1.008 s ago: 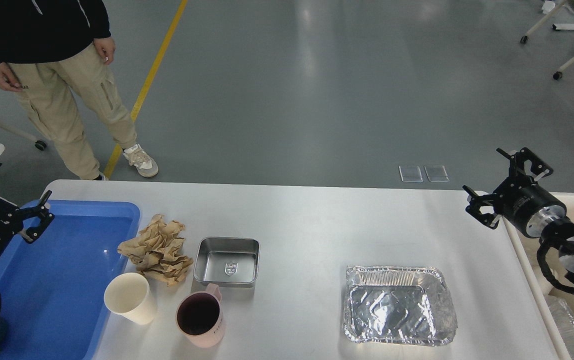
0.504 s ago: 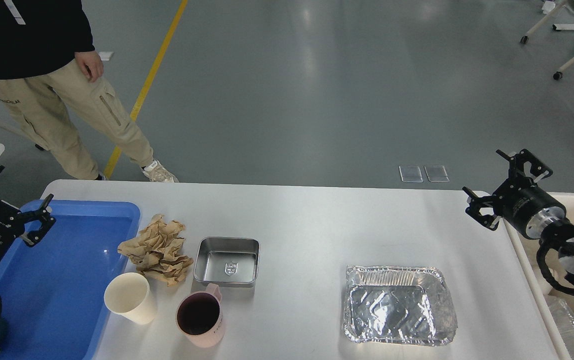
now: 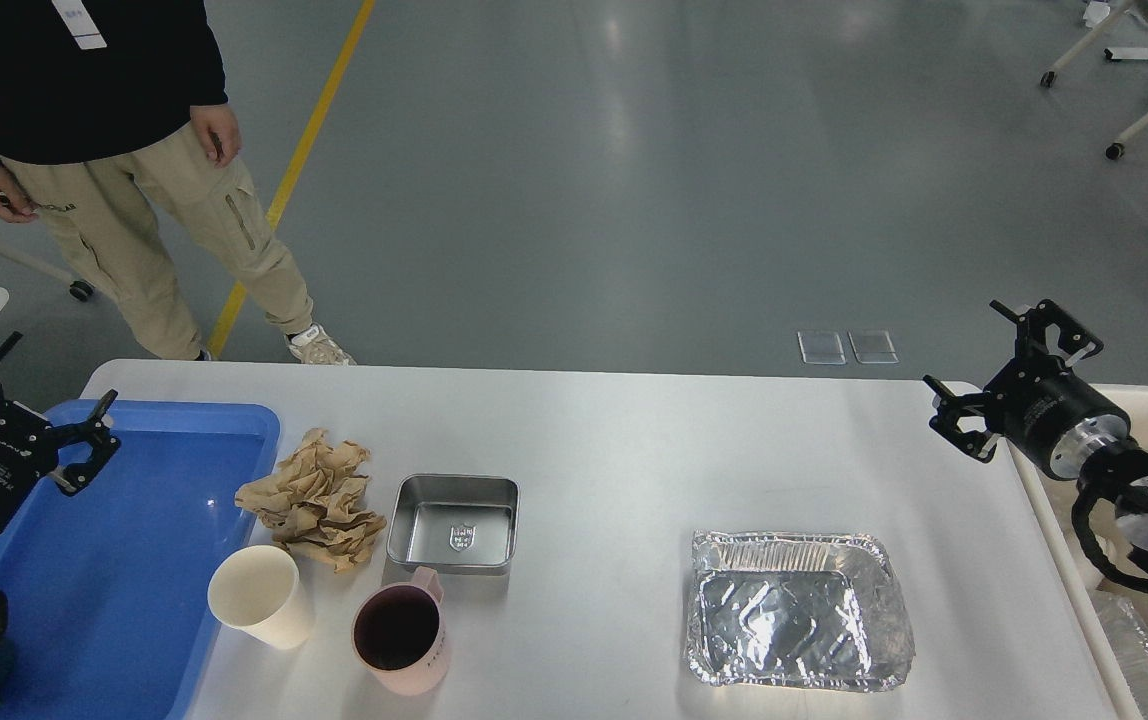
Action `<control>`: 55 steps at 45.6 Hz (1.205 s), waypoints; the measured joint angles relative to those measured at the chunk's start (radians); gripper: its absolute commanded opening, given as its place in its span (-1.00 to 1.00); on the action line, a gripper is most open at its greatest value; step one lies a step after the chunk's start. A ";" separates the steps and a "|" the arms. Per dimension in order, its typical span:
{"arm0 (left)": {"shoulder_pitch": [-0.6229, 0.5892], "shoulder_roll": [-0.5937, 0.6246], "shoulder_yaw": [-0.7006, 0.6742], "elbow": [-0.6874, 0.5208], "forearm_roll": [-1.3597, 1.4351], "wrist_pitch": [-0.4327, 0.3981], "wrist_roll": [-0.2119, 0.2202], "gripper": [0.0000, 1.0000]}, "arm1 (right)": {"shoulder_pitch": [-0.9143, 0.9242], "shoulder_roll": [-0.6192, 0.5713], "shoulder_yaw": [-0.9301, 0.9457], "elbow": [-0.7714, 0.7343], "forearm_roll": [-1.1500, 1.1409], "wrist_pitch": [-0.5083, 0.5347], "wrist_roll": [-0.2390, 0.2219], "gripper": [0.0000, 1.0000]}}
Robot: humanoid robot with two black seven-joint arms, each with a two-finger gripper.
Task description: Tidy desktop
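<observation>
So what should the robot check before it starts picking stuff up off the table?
1. Left hand open and holding nothing: ok.
2. Right hand open and holding nothing: ok.
3. Blue tray has room for things: ok.
4. White cup and pink mug upright: ok.
5. Pink mug has no liquid in it: cannot tell, inside looks dark.
6. Person clear of the desktop: ok, standing past its far left corner.

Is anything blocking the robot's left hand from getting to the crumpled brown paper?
Nothing visible blocks it. The left hand hovers open over the blue tray, and the crumpled paper lies just past the tray's right rim on the desktop. The cream cup sits nearer the camera, beside that path.
</observation>
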 measured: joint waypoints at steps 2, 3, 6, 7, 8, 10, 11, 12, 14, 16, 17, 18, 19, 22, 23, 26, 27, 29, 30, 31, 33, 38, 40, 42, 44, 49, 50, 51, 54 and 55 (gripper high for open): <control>-0.002 0.004 0.013 -0.002 0.008 -0.003 0.000 0.95 | 0.000 0.002 0.000 0.000 -0.007 0.000 0.000 1.00; -0.004 0.006 0.017 -0.003 0.014 -0.004 0.000 0.95 | 0.000 0.003 0.000 -0.001 -0.010 0.000 0.000 1.00; -0.005 0.014 0.024 -0.009 0.040 -0.007 -0.004 0.95 | -0.002 0.011 0.000 -0.002 -0.017 0.000 0.000 1.00; -0.006 0.018 0.024 -0.011 0.050 -0.007 -0.006 0.95 | -0.003 0.014 0.000 -0.002 -0.018 0.000 0.000 1.00; -0.006 0.024 0.025 -0.013 0.063 -0.008 -0.009 0.95 | -0.004 0.016 0.000 -0.002 -0.019 0.000 0.000 1.00; -0.007 0.034 0.025 -0.015 0.085 -0.008 -0.012 0.95 | -0.005 0.020 0.000 -0.002 -0.021 -0.001 0.000 1.00; -0.008 0.040 0.025 -0.016 0.097 -0.008 -0.013 0.95 | -0.005 0.021 0.000 -0.003 -0.021 -0.001 0.000 1.00; -0.008 0.044 0.024 -0.017 0.106 -0.008 -0.014 0.95 | -0.006 0.023 0.000 -0.003 -0.023 -0.001 0.000 1.00; -0.008 0.054 0.024 -0.019 0.122 -0.008 -0.015 0.95 | -0.006 0.027 0.000 -0.005 -0.027 -0.001 0.000 1.00; -0.008 0.066 0.024 -0.024 0.133 -0.008 -0.016 0.95 | -0.006 0.033 0.000 -0.006 -0.033 -0.001 0.000 1.00; -0.007 0.072 0.024 -0.029 0.138 -0.008 -0.016 0.95 | -0.006 0.036 0.000 -0.006 -0.036 -0.001 0.000 1.00; -0.006 0.075 0.024 -0.033 0.141 -0.008 -0.016 0.95 | -0.006 0.037 0.000 -0.006 -0.039 -0.001 0.000 1.00; -0.005 0.079 0.025 -0.037 0.144 -0.007 -0.017 0.95 | -0.006 0.038 0.000 -0.007 -0.040 -0.001 0.000 1.00; -0.003 0.094 0.031 -0.048 0.156 -0.004 -0.017 0.95 | -0.006 0.040 0.000 -0.007 -0.043 -0.001 0.000 1.00; -0.003 0.103 0.033 -0.053 0.164 -0.004 -0.017 0.95 | -0.006 0.040 0.000 -0.007 -0.044 -0.001 0.000 1.00; -0.002 0.127 0.040 -0.068 0.196 -0.004 -0.017 0.95 | -0.006 0.041 0.000 -0.008 -0.046 -0.001 0.000 1.00; -0.002 0.137 0.045 -0.074 0.213 -0.004 -0.016 0.95 | -0.005 0.041 0.000 -0.008 -0.046 -0.001 0.000 1.00; -0.002 0.150 0.057 -0.084 0.244 -0.001 -0.014 0.95 | -0.003 0.041 0.000 -0.008 -0.049 -0.001 0.000 1.00; -0.002 0.158 0.066 -0.092 0.264 0.001 -0.014 0.95 | -0.002 0.041 -0.001 -0.008 -0.050 -0.001 0.000 1.00; -0.002 0.164 0.074 -0.101 0.281 0.004 -0.013 0.95 | 0.000 0.041 -0.001 -0.008 -0.052 -0.001 0.000 1.00; -0.002 0.181 0.089 -0.126 0.321 0.011 -0.012 0.95 | 0.001 0.041 -0.001 -0.007 -0.054 -0.001 0.000 1.00; 0.009 0.240 0.107 -0.198 0.410 0.036 -0.012 0.95 | 0.004 0.041 -0.002 -0.004 -0.056 -0.001 0.000 1.00; 0.019 0.262 0.109 -0.223 0.433 0.042 -0.014 0.95 | 0.004 0.041 -0.002 -0.004 -0.056 -0.003 0.000 1.00; 0.030 0.289 0.110 -0.250 0.455 0.047 -0.017 0.95 | 0.005 0.041 -0.002 -0.004 -0.057 -0.004 0.000 1.00; 0.041 0.314 0.110 -0.275 0.471 0.051 -0.025 0.95 | 0.005 0.041 -0.002 -0.003 -0.057 -0.007 0.000 1.00; 0.080 0.408 0.110 -0.354 0.552 0.067 -0.091 0.95 | 0.006 0.041 -0.002 0.000 -0.057 -0.012 0.000 1.00; 0.085 0.422 0.110 -0.364 0.568 0.070 -0.100 0.95 | 0.006 0.041 -0.003 0.000 -0.057 -0.012 0.000 1.00; 0.092 0.439 0.110 -0.376 0.590 0.072 -0.109 0.95 | 0.006 0.040 -0.003 0.001 -0.057 -0.012 0.000 1.00; 0.106 0.487 0.110 -0.405 0.639 0.076 -0.123 0.95 | 0.006 0.035 -0.003 0.001 -0.057 -0.012 0.000 1.00; 0.110 0.502 0.110 -0.412 0.650 0.076 -0.125 0.95 | 0.006 0.034 -0.003 0.001 -0.057 -0.012 0.000 1.00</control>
